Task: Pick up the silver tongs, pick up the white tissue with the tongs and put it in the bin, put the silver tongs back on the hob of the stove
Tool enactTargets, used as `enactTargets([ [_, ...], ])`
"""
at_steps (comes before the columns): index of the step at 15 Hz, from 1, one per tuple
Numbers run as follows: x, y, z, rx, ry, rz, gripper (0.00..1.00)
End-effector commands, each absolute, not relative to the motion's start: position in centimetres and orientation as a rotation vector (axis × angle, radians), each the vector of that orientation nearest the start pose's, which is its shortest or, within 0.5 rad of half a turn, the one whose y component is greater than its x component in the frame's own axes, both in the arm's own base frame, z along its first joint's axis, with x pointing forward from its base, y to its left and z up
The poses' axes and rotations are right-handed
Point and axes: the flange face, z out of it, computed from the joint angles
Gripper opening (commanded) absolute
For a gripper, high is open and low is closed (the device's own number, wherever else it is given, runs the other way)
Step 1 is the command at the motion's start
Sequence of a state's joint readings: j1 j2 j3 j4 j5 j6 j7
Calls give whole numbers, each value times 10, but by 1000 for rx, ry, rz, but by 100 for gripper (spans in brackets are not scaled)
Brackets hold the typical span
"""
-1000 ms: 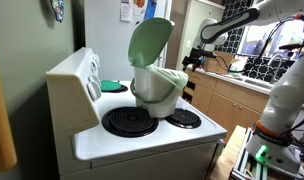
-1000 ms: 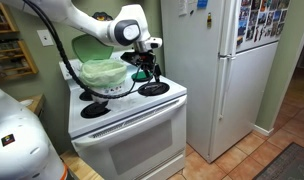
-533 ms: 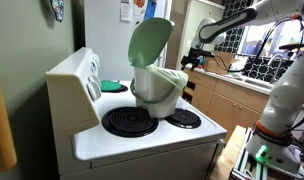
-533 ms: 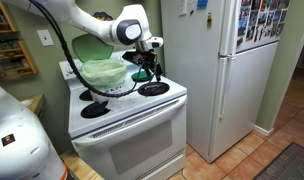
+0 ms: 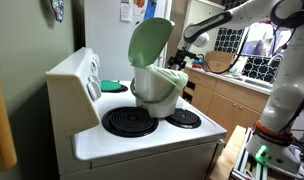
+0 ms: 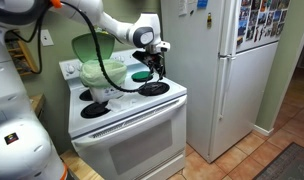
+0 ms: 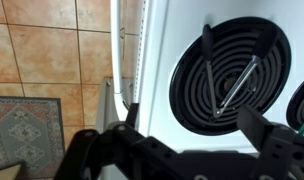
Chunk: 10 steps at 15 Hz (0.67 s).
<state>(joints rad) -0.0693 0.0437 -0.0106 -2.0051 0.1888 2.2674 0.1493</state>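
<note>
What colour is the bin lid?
Pale green. The lid stands open above the cream-white bin; it shows best in an exterior view.

Nothing legible in any view. Too small and blurred to read: the paper sheets (image 6: 203,6) stuck high on the side of the tall white fridge (image 6: 197,80), the patchwork of colour photos (image 6: 257,22) covering that fridge's door, the white notice with a blue patch beside it (image 5: 126,10) on the pale panel behind the stove, and the markings round the knobs on the white electric stove's raised back panel (image 5: 92,75). Same in the wrist view: blank white enamel and black coil, with no lettering to make out.
</note>
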Motion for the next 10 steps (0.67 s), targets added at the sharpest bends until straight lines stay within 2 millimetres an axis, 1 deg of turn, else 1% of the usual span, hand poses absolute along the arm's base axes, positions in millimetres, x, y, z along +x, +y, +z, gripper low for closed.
enactTargets([
  [1,623,-28,434,-2857,494,-145,100],
  [3,636,-24,421,-2891,475,-78,100],
  [4,643,-24,417,-2917,464,-85,100],
  [5,628,-24,425,-2893,468,-125,100],
  [7,639,-23,417,-2900,461,-112,100],
  [10,643,-24,415,-2901,460,-113,100],
])
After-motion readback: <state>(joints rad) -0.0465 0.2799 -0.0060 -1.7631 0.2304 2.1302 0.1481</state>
